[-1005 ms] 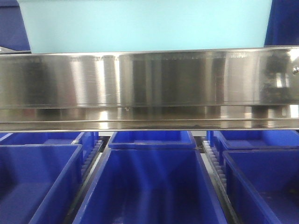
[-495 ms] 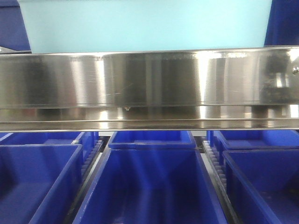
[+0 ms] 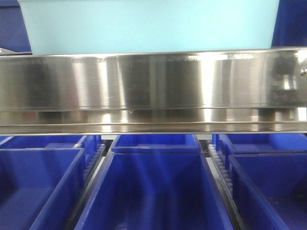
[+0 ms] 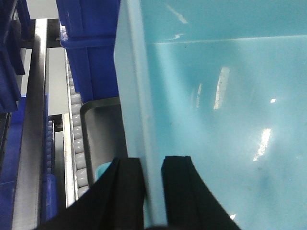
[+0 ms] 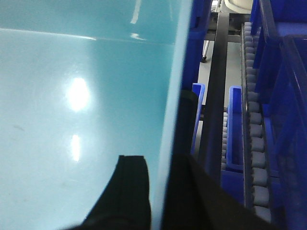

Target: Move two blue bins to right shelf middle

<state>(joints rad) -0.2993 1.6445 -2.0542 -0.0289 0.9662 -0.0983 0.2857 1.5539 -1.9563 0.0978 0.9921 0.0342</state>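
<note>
The pale blue bin (image 3: 148,26) that I carry is the largest thing here. In the front view it fills the 12 o'clock band from near the left edge to near the right. Its lower part is hidden behind the shelf tier (image 3: 153,86), whose broad brushed-steel front rail spans the middle from 9 to 3 o'clock. I cannot tell whether the bin's base rests on that tier or hangs just above it.

Under the rail, from 8 to 4 o'clock, dark blue bins (image 3: 153,191) stand side by side in rows. Grey roller tracks (image 3: 93,160) run between them.

At my left wrist the bin's glossy inside takes up everything from 12 to 5 o'clock. A roller track and a dark tray lie at 9 o'clock. My left gripper (image 4: 152,165), at 6 o'clock, pinches the bin's side wall. One black finger (image 4: 128,191) is outside the wall and the other is inside.

At my right wrist the bin's inside fills 9 to 12 o'clock. My right gripper (image 5: 160,143), at 6 o'clock, grips the opposite wall in the same way. Its inner finger (image 5: 132,187) lies against the pale plastic.
</note>
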